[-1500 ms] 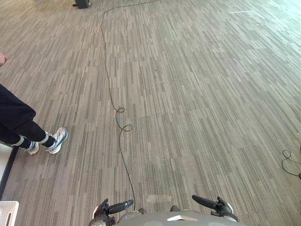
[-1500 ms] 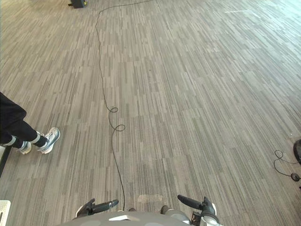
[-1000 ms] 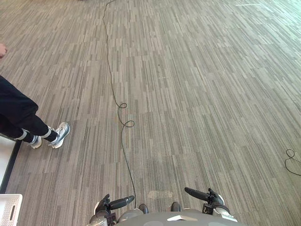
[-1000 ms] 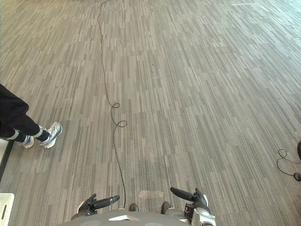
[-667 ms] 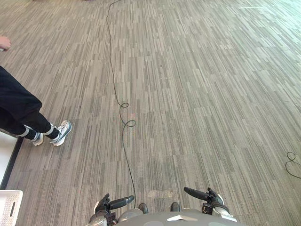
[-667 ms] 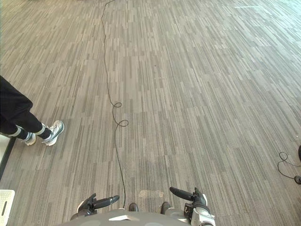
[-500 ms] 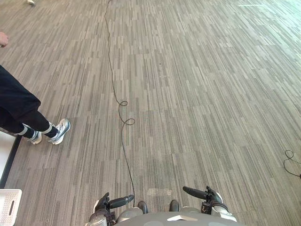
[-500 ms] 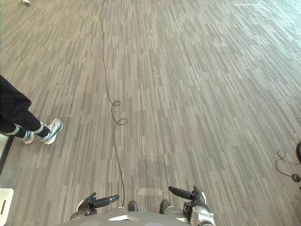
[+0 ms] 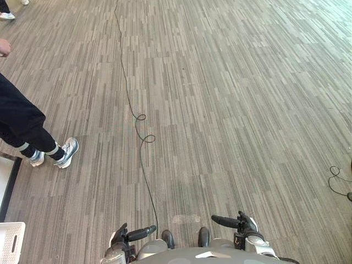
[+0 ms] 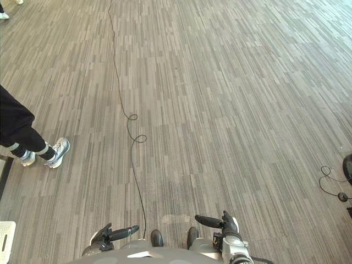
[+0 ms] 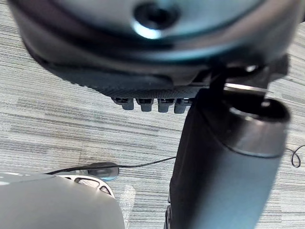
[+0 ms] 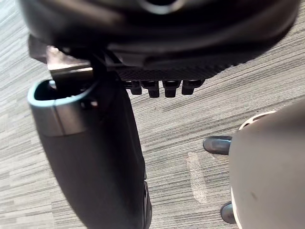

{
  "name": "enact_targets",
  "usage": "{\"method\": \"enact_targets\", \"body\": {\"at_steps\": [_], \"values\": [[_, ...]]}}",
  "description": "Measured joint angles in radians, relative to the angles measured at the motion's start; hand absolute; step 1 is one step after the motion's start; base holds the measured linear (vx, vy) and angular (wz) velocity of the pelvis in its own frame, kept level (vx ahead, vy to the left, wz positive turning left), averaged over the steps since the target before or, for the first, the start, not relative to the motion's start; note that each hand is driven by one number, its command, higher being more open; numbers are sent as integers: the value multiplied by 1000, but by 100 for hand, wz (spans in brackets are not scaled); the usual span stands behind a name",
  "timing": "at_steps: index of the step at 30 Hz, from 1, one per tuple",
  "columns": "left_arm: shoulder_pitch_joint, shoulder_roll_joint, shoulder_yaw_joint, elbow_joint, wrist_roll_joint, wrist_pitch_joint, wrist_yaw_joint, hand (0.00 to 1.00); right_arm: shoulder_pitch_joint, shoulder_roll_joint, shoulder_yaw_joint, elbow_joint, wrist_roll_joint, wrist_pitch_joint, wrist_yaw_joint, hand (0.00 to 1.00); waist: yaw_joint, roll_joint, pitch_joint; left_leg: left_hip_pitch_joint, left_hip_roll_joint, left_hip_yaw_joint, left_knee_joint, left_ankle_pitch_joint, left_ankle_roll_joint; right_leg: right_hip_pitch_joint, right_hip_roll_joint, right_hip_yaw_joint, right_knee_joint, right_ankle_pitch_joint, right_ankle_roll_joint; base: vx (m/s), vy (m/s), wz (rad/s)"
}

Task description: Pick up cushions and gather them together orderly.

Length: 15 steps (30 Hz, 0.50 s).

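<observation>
Left eye view has slid a little over the last second and a half. The whole striped carpet floor (image 9: 231, 99) sits differently in the picture, so it is the camera that has moved, not the things on the floor. By my reading the robot is walking or turning to look about. With that slide a light shoe (image 9: 6, 15) has come into sight far off at 11 o'clock. A white crate (image 9: 10, 242) sits in the corner at 7 o'clock. The person (image 9: 22, 124) in dark trousers stands at 9 o'clock as before, their pale shoes (image 9: 66, 153) planted on the floor well apart from the robot.

The left hand (image 9: 137, 233) and the right hand (image 9: 237, 223) hang low at 6 o'clock, just as they did, each with its thumb pointing in toward the other. In the wrist views the left hand's fingers (image 11: 147, 103) and the right hand's fingers (image 12: 157, 87) lie in a loose row, apart from the thumb and closed on nothing. Past them is floor.

Where the cushions are I cannot tell from these pictures, and neither hand carries one. So the task looks either barely begun or between pickups. The step in hand seems to be searching, and the next move likely calls for more turning or walking until a cushion comes within reach.
</observation>
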Motion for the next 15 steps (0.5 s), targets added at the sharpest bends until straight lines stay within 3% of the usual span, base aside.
{"method": "enact_targets", "body": {"at_steps": [3, 6, 8, 10, 12, 15], "values": [[-12, 1, 1, -18, -3, -1, -1, 100, 1, 0, -12, -13, 1, 0, -4, 100, 3, 4, 22, -96, 38, 5, 208, -60, -11, -6, -2, -21, 36, -29, -26, -64, -55, 25], [-9, -7, 28, -50, -10, -1, -2, 100, 12, 6, -21, -46, 2, 3, -8, 100, 7, 6, 43, -202, 101, 29, 489, -80, 4, 0, 1, -35, 86, -86, -38, -40, -47, 14], [-2, -17, 69, -79, -19, -2, -1, 100, 28, 10, -21, -77, 2, 3, -19, 100, 20, 9, 51, -303, 171, 39, 698, -103, 40, 26, 11, -40, 101, -110, -55, 63, -18, 5], [-2, -23, 74, -80, -43, -10, 0, 100, 42, 9, -28, -89, 4, 6, -28, 100, 37, 14, 50, -359, 206, 58, 671, -124, 41, 33, 5, -40, 105, -120, -50, 139, 37, 4], [-7, -26, 90, -96, -70, -10, 1, 100, 42, 14, -27, -91, 8, 14, -29, 100, 53, 2, 57, -413, 208, 87, 552, -115, 38, 42, -30, -40, 105, -138, -29, 235, 141, 3], [-6, -30, 89, -104, -90, -19, 4, 100, 41, 13, -22, -90, 8, 16, -31, 100, 63, 1, 54, -438, 180, 110, 311, -12, 19, 64, -81, -35, 102, -177, 28, 410, 329, -10]]}}
